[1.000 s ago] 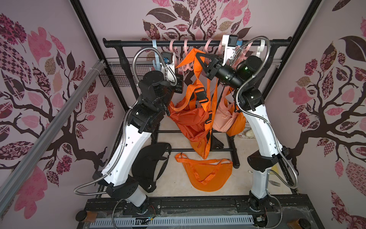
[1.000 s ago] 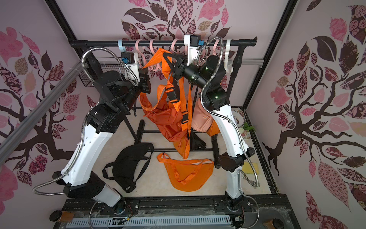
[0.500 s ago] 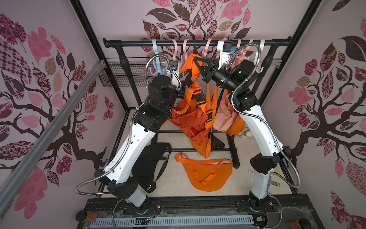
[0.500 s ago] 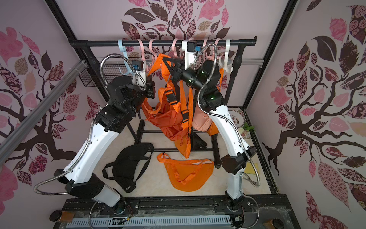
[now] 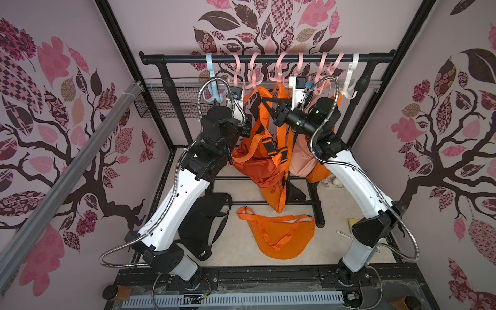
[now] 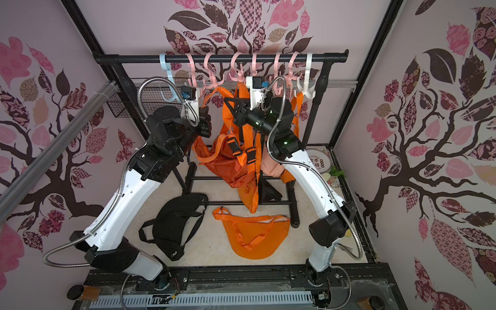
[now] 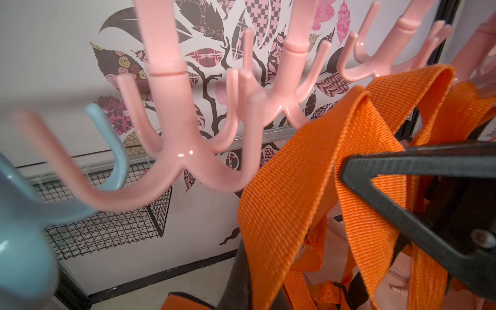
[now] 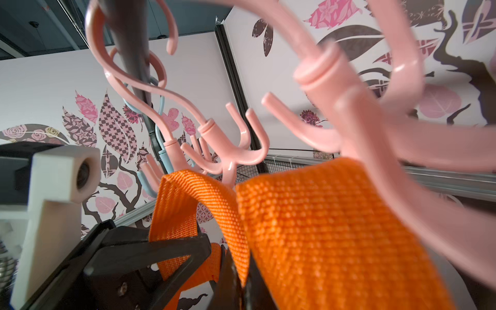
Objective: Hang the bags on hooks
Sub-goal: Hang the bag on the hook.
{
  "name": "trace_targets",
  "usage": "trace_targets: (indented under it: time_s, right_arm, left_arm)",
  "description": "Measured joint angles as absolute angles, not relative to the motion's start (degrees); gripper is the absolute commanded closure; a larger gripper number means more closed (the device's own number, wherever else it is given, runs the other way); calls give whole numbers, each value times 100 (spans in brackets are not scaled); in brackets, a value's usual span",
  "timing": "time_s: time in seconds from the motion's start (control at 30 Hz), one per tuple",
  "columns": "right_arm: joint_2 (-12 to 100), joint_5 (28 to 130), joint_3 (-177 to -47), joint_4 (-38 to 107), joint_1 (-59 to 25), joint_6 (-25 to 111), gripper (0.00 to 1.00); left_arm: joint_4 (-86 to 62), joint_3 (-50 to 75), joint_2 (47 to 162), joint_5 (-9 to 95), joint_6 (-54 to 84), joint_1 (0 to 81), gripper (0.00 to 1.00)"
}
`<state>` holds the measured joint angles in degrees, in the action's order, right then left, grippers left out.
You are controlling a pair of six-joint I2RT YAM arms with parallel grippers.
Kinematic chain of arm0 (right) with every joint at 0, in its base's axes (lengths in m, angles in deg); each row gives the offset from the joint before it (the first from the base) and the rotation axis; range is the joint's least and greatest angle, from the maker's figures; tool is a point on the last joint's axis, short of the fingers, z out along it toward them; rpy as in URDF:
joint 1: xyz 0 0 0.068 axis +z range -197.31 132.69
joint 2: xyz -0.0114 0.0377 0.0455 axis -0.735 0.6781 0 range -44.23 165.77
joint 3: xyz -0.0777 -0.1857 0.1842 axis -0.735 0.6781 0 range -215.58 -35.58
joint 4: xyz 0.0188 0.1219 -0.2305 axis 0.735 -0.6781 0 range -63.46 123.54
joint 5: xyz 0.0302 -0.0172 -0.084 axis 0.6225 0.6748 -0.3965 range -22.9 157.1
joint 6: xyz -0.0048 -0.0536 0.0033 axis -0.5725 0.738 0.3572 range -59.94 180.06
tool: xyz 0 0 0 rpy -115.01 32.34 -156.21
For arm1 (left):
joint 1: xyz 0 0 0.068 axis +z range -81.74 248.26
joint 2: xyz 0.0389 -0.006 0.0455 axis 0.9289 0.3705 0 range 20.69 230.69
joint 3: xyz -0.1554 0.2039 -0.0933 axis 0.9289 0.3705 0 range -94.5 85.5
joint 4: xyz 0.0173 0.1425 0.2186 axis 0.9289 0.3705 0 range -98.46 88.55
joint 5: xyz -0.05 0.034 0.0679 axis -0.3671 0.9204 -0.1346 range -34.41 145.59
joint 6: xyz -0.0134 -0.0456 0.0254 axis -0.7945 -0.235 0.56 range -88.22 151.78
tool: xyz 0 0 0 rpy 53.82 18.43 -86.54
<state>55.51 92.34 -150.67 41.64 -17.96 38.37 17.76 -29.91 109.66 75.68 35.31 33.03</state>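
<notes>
An orange bag (image 5: 257, 166) (image 6: 228, 166) hangs between my two arms in front of the black rail (image 5: 182, 57), held by its webbing strap (image 7: 295, 188) (image 8: 335, 228). My left gripper (image 7: 245, 268) (image 5: 248, 120) is shut on one part of the strap. My right gripper (image 8: 243, 281) (image 5: 265, 103) is shut on another part, close beside it. The strap's top loop (image 5: 279, 88) sits right under a pink hook (image 5: 279, 76) (image 7: 370, 72); I cannot tell whether they touch. More pink hooks (image 7: 188, 161) and a blue hook (image 7: 112, 150) hang to the left.
A second orange bag (image 5: 279, 236) and a black bag (image 5: 204, 222) lie on the floor. A peach bag (image 5: 302, 161) hangs on the rack behind my right arm. A wire basket (image 5: 161, 107) is fixed at the rack's left, and a white hook (image 5: 351, 88) hangs at the rail's right end.
Both arms have come down, lowering the strap to just under the pink hooks. Both grippers stayed shut on the strap.
</notes>
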Motion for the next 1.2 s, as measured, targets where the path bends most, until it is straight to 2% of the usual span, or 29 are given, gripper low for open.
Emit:
trace_targets:
  time_s: [0.1, 0.2, 0.3, 0.5, 0.57, 0.6, 0.73, 0.9, 1.07, 1.2]
  right_arm:
    - [5319, 9074, -14840, 4149, -1799, 3920, 100]
    - [5101, 8814, -14625, 4120, -1796, 4031, 100]
    - [4970, 8519, -14551, 3932, -1807, 4147, 100]
    - [4932, 8351, -14558, 3683, -1814, 4250, 100]
    - [4932, 8364, -14580, 3567, -1814, 4248, 99]
    - [4932, 8372, -14580, 3524, -1814, 4248, 92]
    - [4900, 8383, -14545, 3449, -1814, 4221, 78]
    - [4598, 8355, -14243, 3397, -1818, 4134, 44]
    - [4159, 8333, -13972, 3408, -1827, 4062, 20]
    - [3822, 8340, -13828, 3471, -1840, 3981, 8]
  left_arm:
    - [1783, -2991, 10992, 7394, 3456, 3301, 100]
    - [1783, -2996, 11058, 7214, 3395, 3297, 86]
    - [1877, -3005, 11152, 7101, 3314, 3288, 79]
    - [2082, -3002, 11221, 6983, 3249, 3220, 47]
    - [2102, -3002, 11186, 6965, 3253, 3203, 39]
    - [2119, -3000, 11145, 6961, 3251, 3192, 36]
    - [2200, -2974, 10863, 6921, 3255, 3146, 24]
    - [2320, -2701, 10188, 6819, 3247, 3052, 5]
    - [2452, -1833, 9449, 6849, 3273, 3006, 2]
    - [2511, -943, 8909, 7085, 3299, 3006, 2]
